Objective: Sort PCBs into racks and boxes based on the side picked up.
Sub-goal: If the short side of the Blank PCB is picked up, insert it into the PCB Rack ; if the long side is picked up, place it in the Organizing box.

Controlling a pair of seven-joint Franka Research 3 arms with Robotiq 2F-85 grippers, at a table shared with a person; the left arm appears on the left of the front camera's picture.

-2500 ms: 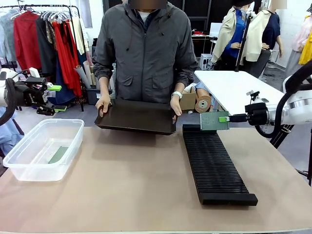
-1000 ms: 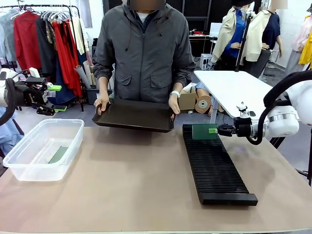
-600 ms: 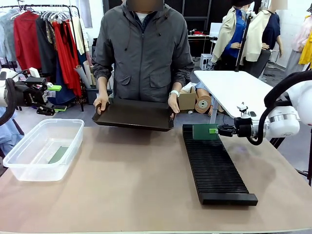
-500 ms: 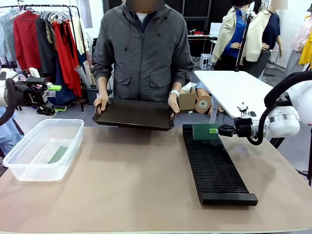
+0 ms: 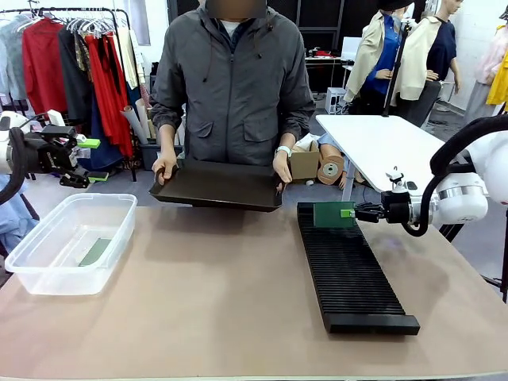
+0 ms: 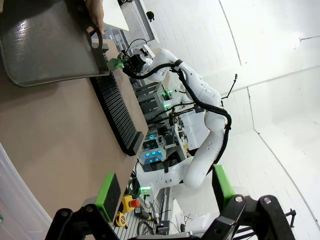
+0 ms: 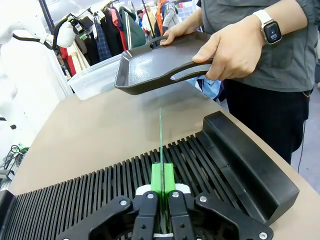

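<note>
Having come down at the rack's (image 5: 349,262) far end, the right gripper (image 5: 355,212) stays clamped on a PCB (image 5: 332,214) (now standing in a slot), so letting go looks next.

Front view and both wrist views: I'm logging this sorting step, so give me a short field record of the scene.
Right gripper: shut on green circuit board, upright in the long black ribbed rack, far end
Left gripper: open, beyond the table's left edge
Clear plastic tub: holds one green board, lying flat
Person's hands: hold flat black tray above the table
</note>
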